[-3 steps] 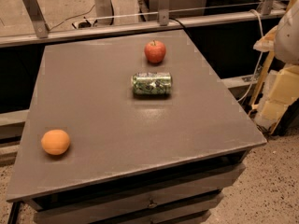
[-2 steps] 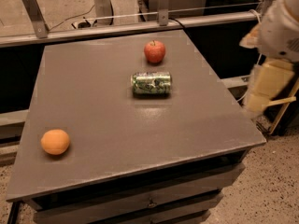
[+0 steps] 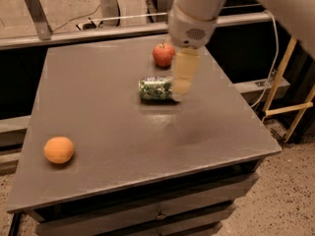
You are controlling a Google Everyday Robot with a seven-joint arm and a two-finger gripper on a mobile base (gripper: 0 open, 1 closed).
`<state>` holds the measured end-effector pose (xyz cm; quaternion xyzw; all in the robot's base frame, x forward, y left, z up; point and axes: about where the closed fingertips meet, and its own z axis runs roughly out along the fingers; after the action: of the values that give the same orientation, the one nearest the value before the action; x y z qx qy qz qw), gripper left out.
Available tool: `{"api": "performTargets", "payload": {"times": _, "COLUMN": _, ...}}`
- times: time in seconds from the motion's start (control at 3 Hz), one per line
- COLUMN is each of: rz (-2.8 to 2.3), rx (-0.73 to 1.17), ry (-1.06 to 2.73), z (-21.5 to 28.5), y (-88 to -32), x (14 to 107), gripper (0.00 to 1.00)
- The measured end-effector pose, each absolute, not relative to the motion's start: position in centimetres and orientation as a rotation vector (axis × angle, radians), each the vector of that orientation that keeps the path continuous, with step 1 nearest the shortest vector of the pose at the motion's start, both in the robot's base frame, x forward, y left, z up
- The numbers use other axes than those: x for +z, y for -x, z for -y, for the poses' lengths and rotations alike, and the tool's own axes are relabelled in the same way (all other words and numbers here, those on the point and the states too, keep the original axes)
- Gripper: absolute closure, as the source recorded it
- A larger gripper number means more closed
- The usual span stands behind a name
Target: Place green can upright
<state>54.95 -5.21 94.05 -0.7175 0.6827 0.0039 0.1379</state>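
Can: the small green aluminium drink can [image 3: 155, 88] with whitish speckled print lies on its side near the middle of the table, its length running left to right.
Gripper: the pale yellowish gripper [image 3: 182, 85] hangs pointing down from a white wrist [image 3: 191, 21] and overlaps the can's right end from where I stand. I cannot tell whether it is wide, narrow or touching the can.
Apple: a round red apple [image 3: 163, 54] stands just beyond the can, apart from it.
Orange: a round orange fruit [image 3: 59, 150] sits near the front left corner, well apart.
Table: a flat grey square tabletop [image 3: 98, 107] carries all three.
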Motion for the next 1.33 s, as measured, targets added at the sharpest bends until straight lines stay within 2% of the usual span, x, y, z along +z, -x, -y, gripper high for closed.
{"api": "performTargets", "payload": {"times": 0.33, "rz": -1.904, "rx": 0.048, "ry": 2.159, "z": 0.0, "y": -57.2, "x": 92.6, "gripper": 0.0}}
{"api": "performTargets", "payload": {"times": 0.67, "rz": -1.924, "rx": 0.019, "ry": 2.212, "z": -2.3, "y": -58.3, "x": 90.5, "gripper": 0.0}}
{"api": "performTargets", "payload": {"times": 1.33, "rz": -2.054, "rx": -0.054, "ry": 2.231, "z": -2.5, "y": -59.0, "x": 85.7, "gripper": 0.0}}
